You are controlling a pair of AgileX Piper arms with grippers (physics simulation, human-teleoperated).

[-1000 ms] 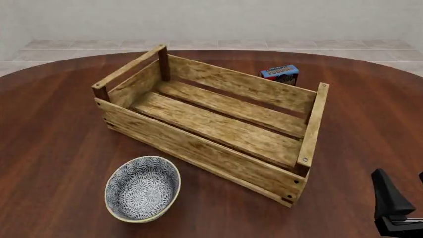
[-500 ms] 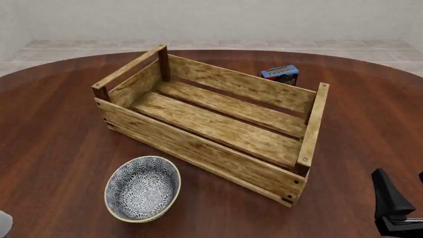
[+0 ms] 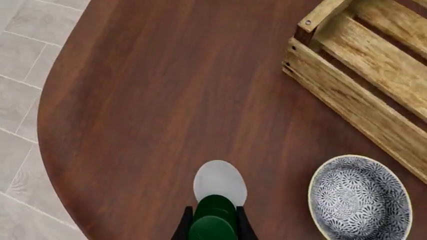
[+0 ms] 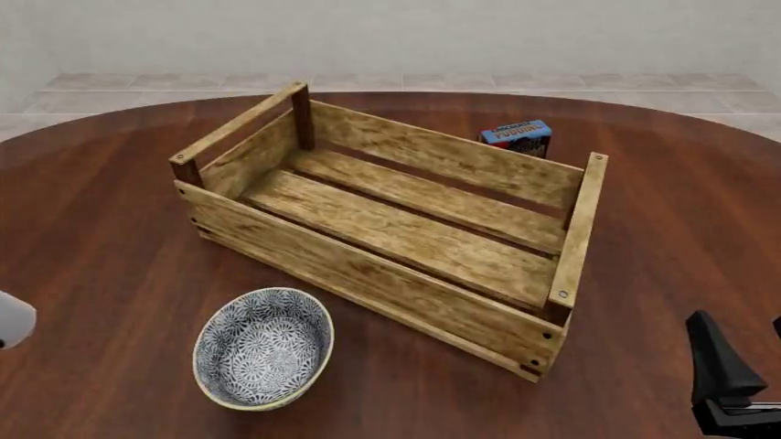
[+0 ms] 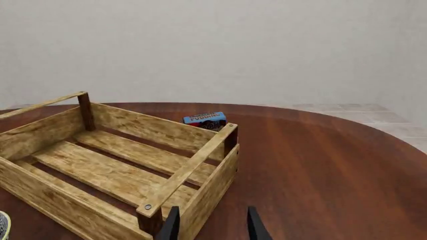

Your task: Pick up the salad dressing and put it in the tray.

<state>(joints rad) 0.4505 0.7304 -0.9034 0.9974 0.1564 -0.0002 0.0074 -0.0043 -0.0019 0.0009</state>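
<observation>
1. The left claw (image 3: 214, 231) grips the salad dressing (image 3: 219, 182) by its dark green cap, the white bottle hanging above the table (image 4: 110, 229).
2. The patterned bowl (image 4: 263, 347) sits between that bottle and the slatted wooden tray (image 4: 366, 274).
3. The right claw (image 5: 212, 225) is open near the tray's corner; a blue pudding box (image 4: 517, 136) stands behind the tray.
</observation>
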